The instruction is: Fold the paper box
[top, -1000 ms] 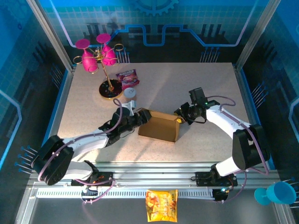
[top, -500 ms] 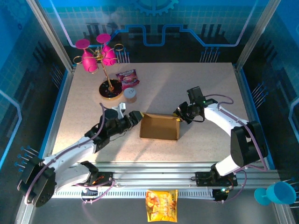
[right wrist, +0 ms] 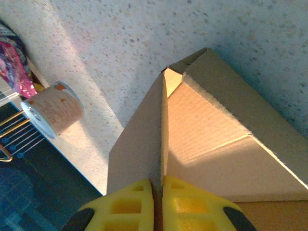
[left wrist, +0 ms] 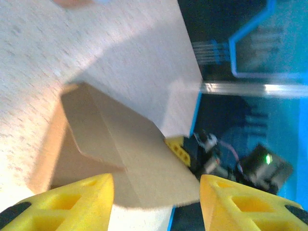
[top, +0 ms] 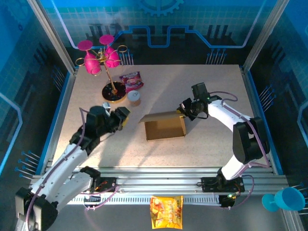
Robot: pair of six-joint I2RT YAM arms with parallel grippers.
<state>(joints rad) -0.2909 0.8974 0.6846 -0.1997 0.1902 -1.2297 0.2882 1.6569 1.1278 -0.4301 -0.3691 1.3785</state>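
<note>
Two pincers | left pincer (left wrist: 156, 192) parted, off paper box (top: 166, 129) | right pincer (right wrist: 158, 192) pinching its wall | packet (top: 131, 79) print unreadable

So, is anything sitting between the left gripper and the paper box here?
Nothing visible. Only bare table lies between the open left gripper and the paper box. The small cup stands farther back, off that line. The right gripper is shut on a flap at the box's far-right corner.

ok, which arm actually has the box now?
The right arm: the right fingers are pinched shut on a wall of the paper box. The left fingers stand apart, clear of it.
</note>
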